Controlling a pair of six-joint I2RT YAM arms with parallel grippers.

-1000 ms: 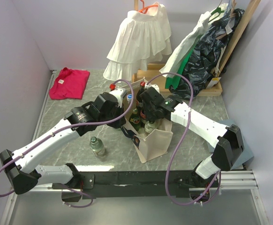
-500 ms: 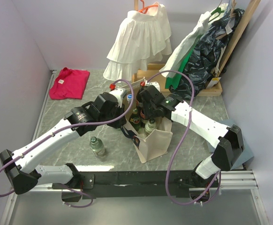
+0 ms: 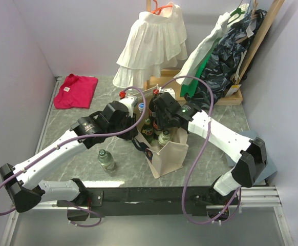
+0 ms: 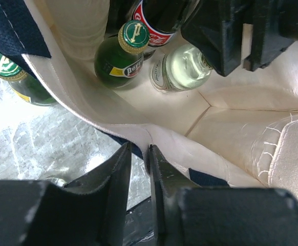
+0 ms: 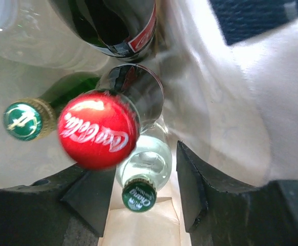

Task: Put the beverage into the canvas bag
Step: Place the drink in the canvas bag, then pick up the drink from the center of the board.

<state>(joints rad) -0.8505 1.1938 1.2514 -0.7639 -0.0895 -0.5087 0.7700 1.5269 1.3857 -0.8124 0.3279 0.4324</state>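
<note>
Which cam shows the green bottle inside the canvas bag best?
Left wrist: the green bottle sits in plain sight inside the canvas bag, with cap, neck and yellow label visible. Right wrist catches only its cap and a sliver of neck beside the Coca-Cola bottle. Top external shows it small, in the bag mouth.

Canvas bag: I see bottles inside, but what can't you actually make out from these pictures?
- Right wrist view: the cola bottle nearest the right gripper is blurred; another dark bottle is cut off by the top edge.
- Left wrist view: the clear bottle's cap hides behind the right gripper; the left gripper's fingers hide whether they pinch the canvas bag's rim.
- Top view: both grippers cover most bottles.
</note>
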